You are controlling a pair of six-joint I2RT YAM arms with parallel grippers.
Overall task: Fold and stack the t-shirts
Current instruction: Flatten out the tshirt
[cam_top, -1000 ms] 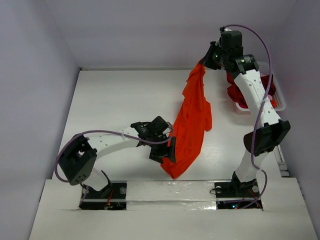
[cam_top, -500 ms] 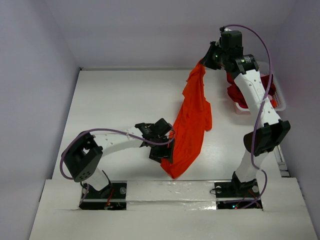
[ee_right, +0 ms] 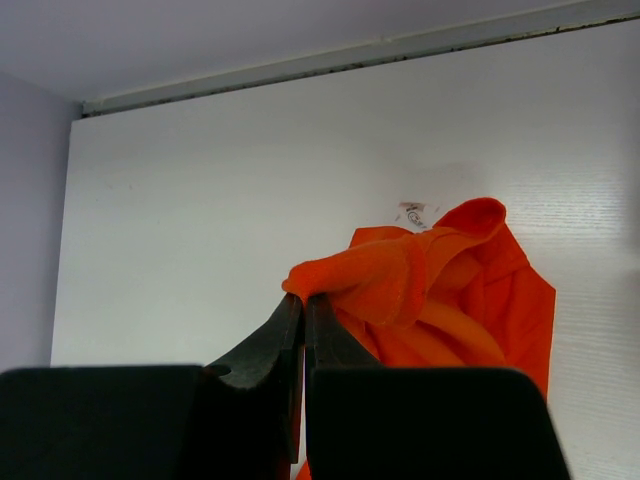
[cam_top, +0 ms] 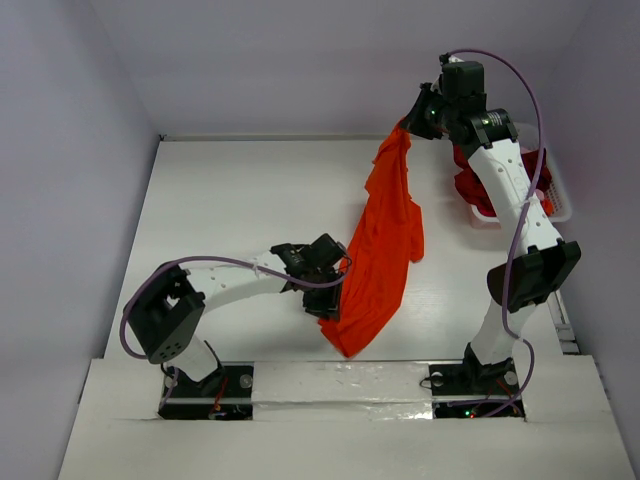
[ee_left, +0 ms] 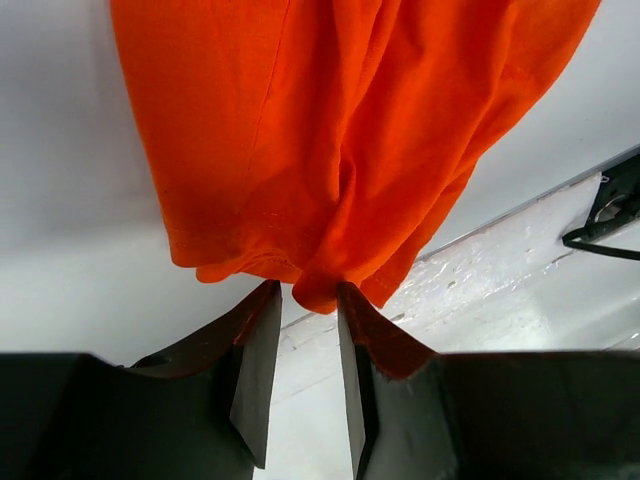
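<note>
Top external view, table [cam_top: 230, 200]: white.
Orange shirt [cam_top: 385, 250]: hangs lengthwise over table, centre-right.
Basket [cam_top: 560, 205]: far right, red shirts [cam_top: 468, 185] inside.
Right gripper [ee_right: 303, 300]: clenched on shirt's top.
Left gripper [ee_left: 307, 290]: fingers flank hem; grasp cannot be told.

The shirt [cam_top: 385, 240] hangs from the right gripper [cam_top: 405, 125] above the far part of the table [cam_top: 230, 200] and runs down toward the near edge, left of the right arm. Its lowest fold sits between the fingers of the left gripper [cam_top: 328, 302], perhaps touching them. The basket [cam_top: 560, 195] stands at the table's right edge, partly hidden by the right arm, with other shirts [cam_top: 468, 185] in it.
</note>
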